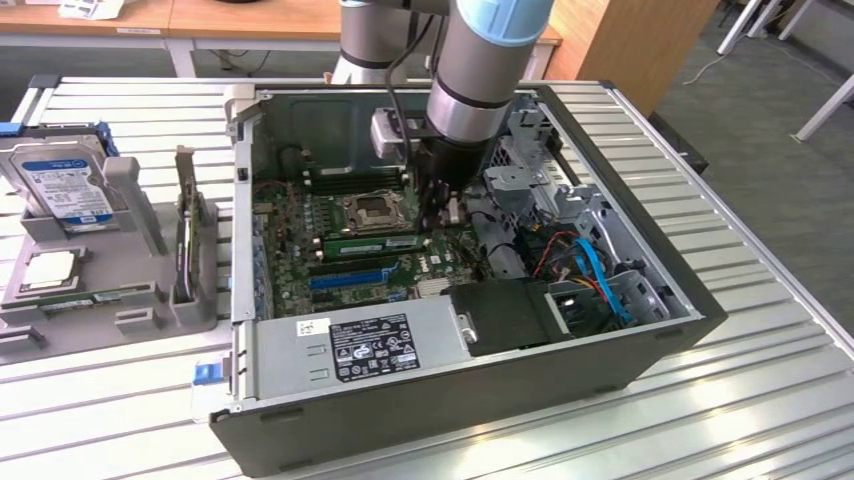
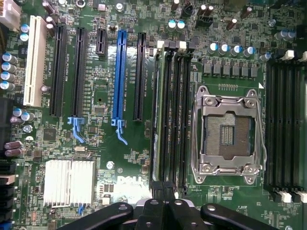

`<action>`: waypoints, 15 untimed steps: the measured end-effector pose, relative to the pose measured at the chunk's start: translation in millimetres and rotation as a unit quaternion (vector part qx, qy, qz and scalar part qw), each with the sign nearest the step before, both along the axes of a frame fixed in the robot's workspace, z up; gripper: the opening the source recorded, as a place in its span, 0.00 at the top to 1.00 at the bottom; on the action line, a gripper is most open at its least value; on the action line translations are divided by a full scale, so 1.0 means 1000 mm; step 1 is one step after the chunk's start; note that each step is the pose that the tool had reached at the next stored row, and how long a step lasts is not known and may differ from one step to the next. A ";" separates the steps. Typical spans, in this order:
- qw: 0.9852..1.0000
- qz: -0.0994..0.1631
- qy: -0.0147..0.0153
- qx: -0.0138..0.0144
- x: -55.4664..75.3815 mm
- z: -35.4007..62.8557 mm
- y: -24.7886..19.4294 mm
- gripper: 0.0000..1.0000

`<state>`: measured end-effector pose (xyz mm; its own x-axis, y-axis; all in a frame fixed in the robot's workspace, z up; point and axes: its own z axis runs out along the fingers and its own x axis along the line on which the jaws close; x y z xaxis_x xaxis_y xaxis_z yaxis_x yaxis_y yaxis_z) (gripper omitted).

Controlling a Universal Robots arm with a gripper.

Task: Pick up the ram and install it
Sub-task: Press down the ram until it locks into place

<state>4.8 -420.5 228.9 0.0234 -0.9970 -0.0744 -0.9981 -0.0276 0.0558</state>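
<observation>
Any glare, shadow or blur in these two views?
Exterior view: even room light, mild sheen on the slatted table, the deep corner of the computer case in shadow. Wrist view: motherboard slightly soft, bright glare on the silver heatsink, gripper dark at the edge.

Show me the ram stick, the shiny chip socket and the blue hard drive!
ram (image 1: pixel 374 243), exterior view, middle of its green edge.
chip socket (image 2: pixel 226 135), wrist view, its centre.
hard drive (image 1: pixel 60 180), exterior view, its label.

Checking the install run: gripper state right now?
Gripper: shut, empty, over the motherboard. A RAM stick already sits in a slot beside it.
</observation>
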 end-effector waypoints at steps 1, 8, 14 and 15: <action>1.000 0.000 0.000 0.000 0.000 0.0013 0.0000 0.90; 1.000 0.000 0.000 0.000 0.000 0.0117 0.0000 0.90; 1.000 0.000 0.000 0.000 0.000 0.0125 0.0000 0.90; 1.000 0.000 0.000 0.000 0.000 0.0126 0.0000 0.90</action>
<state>4.8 -420.5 241.5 0.0235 -0.9970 -0.0744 -0.9981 -0.0277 0.0559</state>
